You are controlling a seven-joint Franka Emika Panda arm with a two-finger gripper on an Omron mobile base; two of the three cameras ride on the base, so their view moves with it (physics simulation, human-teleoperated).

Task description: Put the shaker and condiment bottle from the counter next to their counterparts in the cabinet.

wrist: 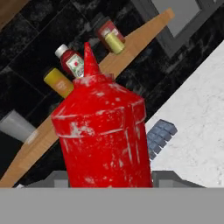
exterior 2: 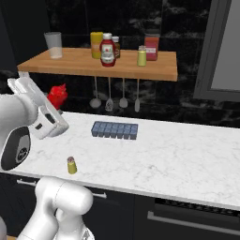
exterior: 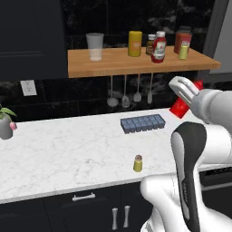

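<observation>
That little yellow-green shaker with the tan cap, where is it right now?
The shaker stands alone near the front edge of the marble counter, nearer the camera than the blue ice cube tray, apart from the gripper.

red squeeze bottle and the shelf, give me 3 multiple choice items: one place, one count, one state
1. Where is the small shaker?
A. on the counter
B. on the shelf
C. in the pincer

2. How many utensils hang under the shelf?
A. two
B. four
C. six

3. What state is the red squeeze bottle in?
A. lying on the counter
B. standing on the shelf
C. held in the pincer, lifted

Answers: 1 A, it stands near the counter's front edge. 2 B, four handles show. 3 C, the hand view has it between the fingertips.
</observation>
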